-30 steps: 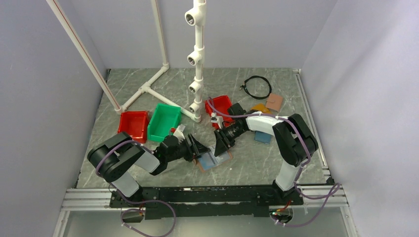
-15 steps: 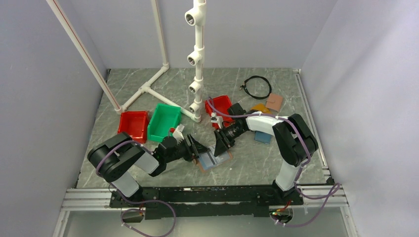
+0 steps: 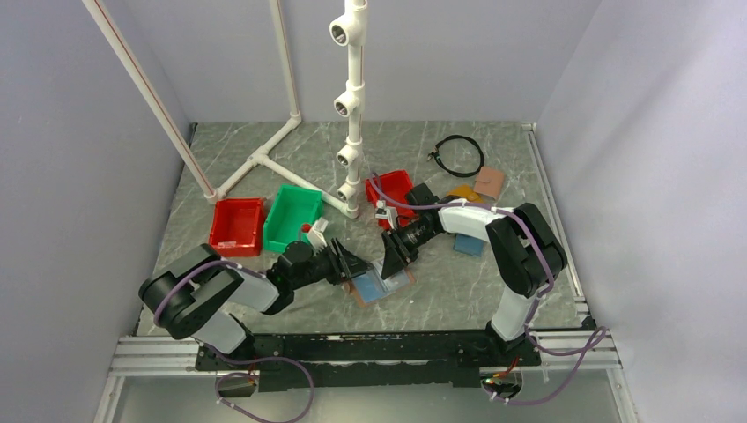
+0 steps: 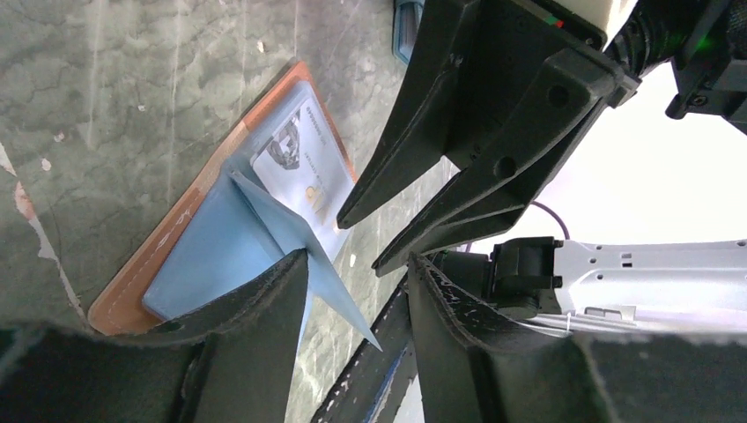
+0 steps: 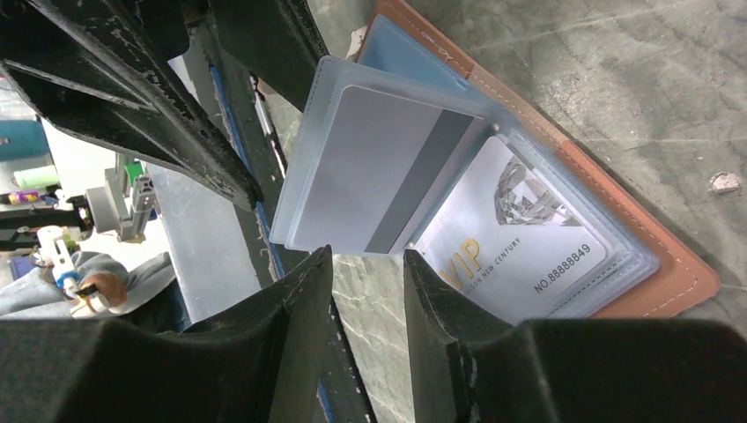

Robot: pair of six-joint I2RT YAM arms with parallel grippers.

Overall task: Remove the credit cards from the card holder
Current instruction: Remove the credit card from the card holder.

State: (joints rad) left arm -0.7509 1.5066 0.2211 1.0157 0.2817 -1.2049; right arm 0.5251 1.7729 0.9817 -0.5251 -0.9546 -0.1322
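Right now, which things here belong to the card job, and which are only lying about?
Job: card holder, striped card, VIP card.
Lying about: green bin, red bin beside it, black cable, brown wallet, white pipe frame.

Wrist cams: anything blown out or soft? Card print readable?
Left wrist: background at right blown out to white, own jaws along the bottom soft, card holder evenly lit. Right wrist: print on the VIP card sharp, no glare; near jaws blurred. Top external: flat, even light, holder too small for print.
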